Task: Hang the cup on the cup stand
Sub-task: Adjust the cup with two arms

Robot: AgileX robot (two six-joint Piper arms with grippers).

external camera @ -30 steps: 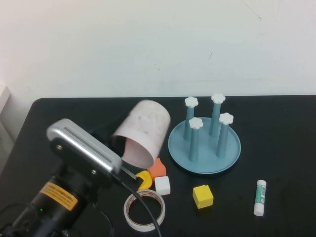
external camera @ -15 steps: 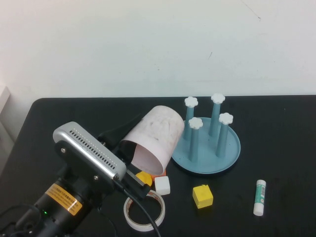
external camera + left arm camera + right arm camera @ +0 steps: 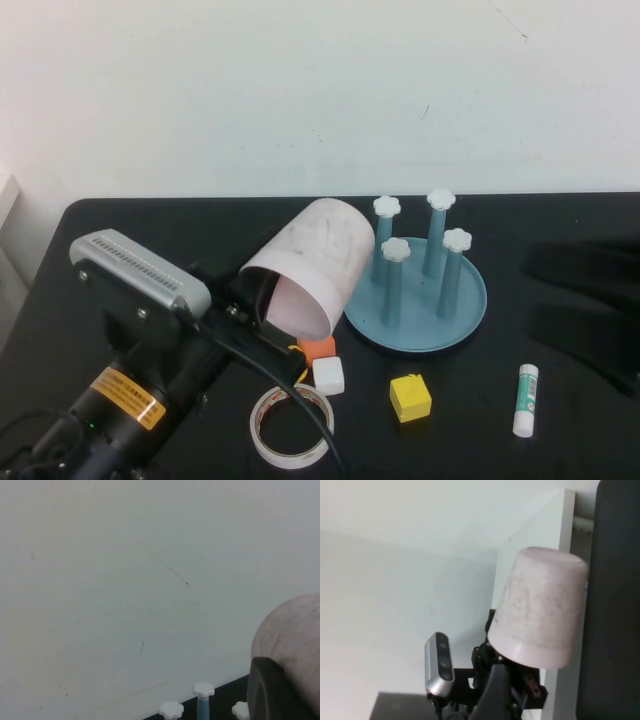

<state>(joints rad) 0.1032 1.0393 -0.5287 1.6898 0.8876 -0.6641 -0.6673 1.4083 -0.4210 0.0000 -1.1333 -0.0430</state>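
My left gripper is shut on the rim of the pale pink cup and holds it tilted above the table, its closed bottom toward the cup stand. The cup's bottom is close to the stand's near-left peg, apart from it. In the left wrist view the cup sits behind a dark finger, with white peg caps below. The right wrist view shows the cup held by the left gripper. My right gripper is a dark blurred shape low at the right, open and empty.
An orange block, a white block and a yellow block lie in front of the stand. A white tape ring lies near the front edge. A glue stick lies at the front right.
The left gripper carried the cup right toward the stand, then turned it. The right gripper has come into view at the right edge.
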